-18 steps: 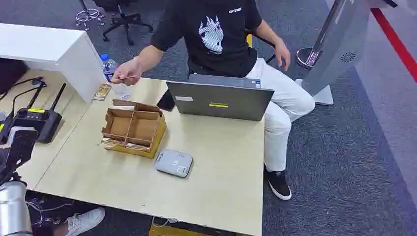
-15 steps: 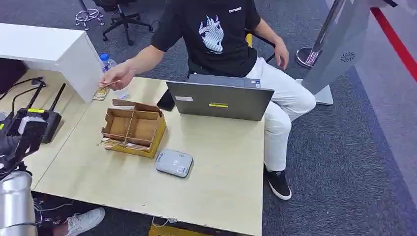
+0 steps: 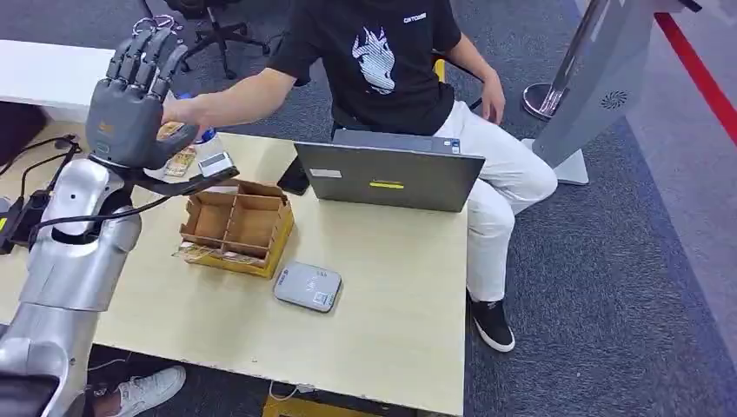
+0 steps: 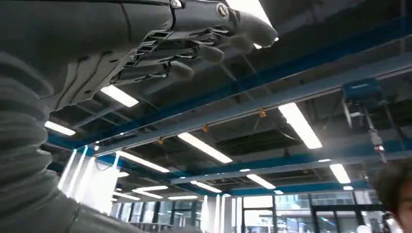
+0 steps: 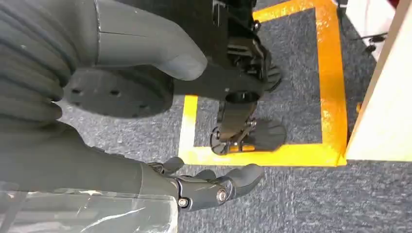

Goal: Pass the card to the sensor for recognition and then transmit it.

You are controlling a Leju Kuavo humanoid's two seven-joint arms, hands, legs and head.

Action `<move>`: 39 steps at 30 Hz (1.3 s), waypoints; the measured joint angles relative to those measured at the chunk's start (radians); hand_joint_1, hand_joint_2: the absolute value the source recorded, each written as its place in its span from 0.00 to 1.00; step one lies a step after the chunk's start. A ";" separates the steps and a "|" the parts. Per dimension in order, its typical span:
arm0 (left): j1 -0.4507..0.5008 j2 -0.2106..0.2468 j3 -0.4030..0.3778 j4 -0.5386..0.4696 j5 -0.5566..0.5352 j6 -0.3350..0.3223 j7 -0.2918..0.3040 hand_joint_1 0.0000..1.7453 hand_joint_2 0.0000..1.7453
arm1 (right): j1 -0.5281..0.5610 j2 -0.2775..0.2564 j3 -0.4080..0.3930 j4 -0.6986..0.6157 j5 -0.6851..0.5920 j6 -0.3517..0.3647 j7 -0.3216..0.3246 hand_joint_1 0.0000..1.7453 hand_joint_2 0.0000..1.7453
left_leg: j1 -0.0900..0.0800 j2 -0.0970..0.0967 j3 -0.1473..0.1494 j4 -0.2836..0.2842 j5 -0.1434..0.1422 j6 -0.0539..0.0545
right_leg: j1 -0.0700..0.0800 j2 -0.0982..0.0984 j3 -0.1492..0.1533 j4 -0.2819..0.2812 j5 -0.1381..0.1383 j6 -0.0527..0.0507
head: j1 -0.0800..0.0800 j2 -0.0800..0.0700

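On the pale wooden table point(image 3: 382, 304), the flat grey rounded card sensor point(image 3: 308, 287) lies nearest, just beside the open brown cardboard divider box point(image 3: 236, 224). Farther back, the robot's grey left hand point(image 3: 132, 97) is raised with fingers spread, holding nothing. A seated person's hand point(image 3: 178, 111) reaches just behind it; the card is hidden there. The right hand point(image 5: 204, 187) hangs over the carpet, fingers nearly straight, empty.

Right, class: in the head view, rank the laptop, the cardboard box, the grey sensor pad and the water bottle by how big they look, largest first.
1. laptop
2. cardboard box
3. grey sensor pad
4. water bottle, partly hidden behind the person's arm and the left hand, so its place is unsure.
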 joint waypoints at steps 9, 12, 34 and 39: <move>-0.031 0.018 -0.102 0.007 -0.003 0.017 0.003 1.00 1.00 | -0.002 0.003 -0.001 0.001 0.002 -0.015 0.002 0.00 1.00 | 0.000 -0.001 -0.001 0.000 0.000 0.000 | 0.000 0.000 -0.001 0.000 0.000 0.001 | -0.001 0.000; -0.032 0.018 -0.115 0.009 -0.005 0.018 0.003 1.00 1.00 | -0.002 0.004 -0.001 0.001 0.002 -0.016 0.002 0.00 1.00 | 0.000 -0.001 -0.001 0.000 0.000 0.000 | 0.001 -0.001 -0.001 0.000 0.000 0.001 | -0.002 0.000; -0.019 0.018 -0.118 0.027 -0.023 0.065 0.011 1.00 1.00 | -0.002 0.005 -0.001 0.005 0.003 -0.028 0.006 0.00 1.00 | 0.000 -0.001 -0.001 0.000 0.000 0.000 | 0.001 -0.001 -0.001 0.000 0.000 0.001 | -0.002 0.000; 0.000 0.018 -0.118 0.028 -0.020 0.092 0.010 1.00 1.00 | -0.002 0.005 -0.001 0.005 0.003 -0.031 0.007 0.00 1.00 | 0.000 -0.001 -0.001 0.000 0.000 0.000 | 0.001 -0.001 -0.001 0.000 0.000 0.001 | -0.002 0.000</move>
